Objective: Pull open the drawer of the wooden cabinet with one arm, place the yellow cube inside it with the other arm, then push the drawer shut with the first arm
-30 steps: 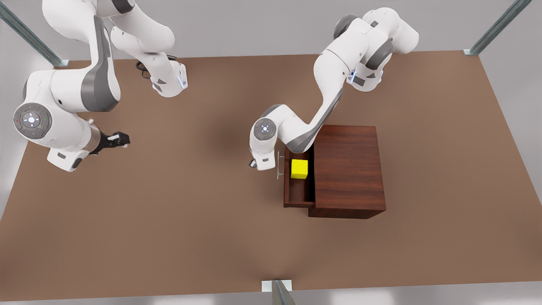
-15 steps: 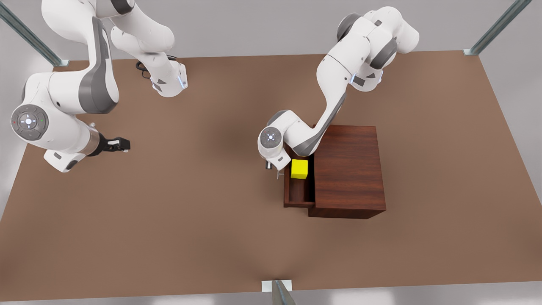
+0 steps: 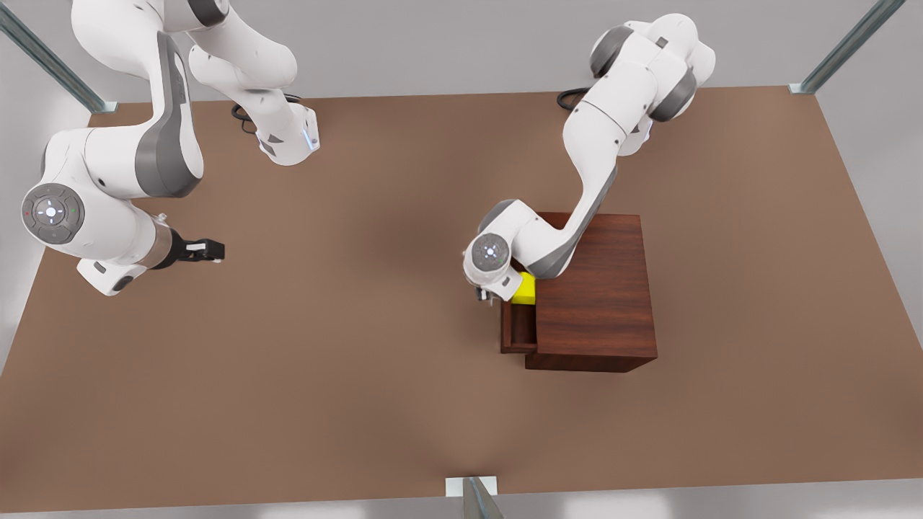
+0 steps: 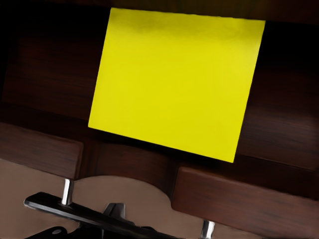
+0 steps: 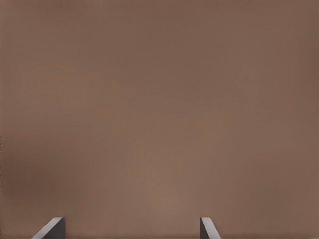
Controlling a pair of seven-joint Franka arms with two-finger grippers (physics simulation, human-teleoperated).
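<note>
Left gripper (image 3: 487,295) is down at the drawer (image 3: 518,334) front, right against the silver bar handle (image 4: 79,211) on the side of the cabinet facing the front view's left. Whether its fingers are apart or together I cannot tell: the wrist body hides them from above, and the left wrist view gives just the dark bar and its two posts close up. Past that bar, the yellow cube (image 4: 177,82) sits flat on the drawer floor, near the drawer's far end as the front view has it, partly tucked under the left arm's wrist. The drawer itself sticks out from the wooden cabinet (image 3: 595,292) by a narrow strip, so it is partly open, with the cube's inner edge at the cabinet's front line. The left arm's forearm crosses over the cabinet's top corner on its way down. Over at the front view's left, the right gripper (image 3: 213,251) waits above bare brown table (image 3: 324,360), well apart from the cabinet; its two fingertips (image 5: 52,228) stand wide apart with nothing between them but tabletop. A black cable (image 3: 245,119) loops by that arm's base.
</note>
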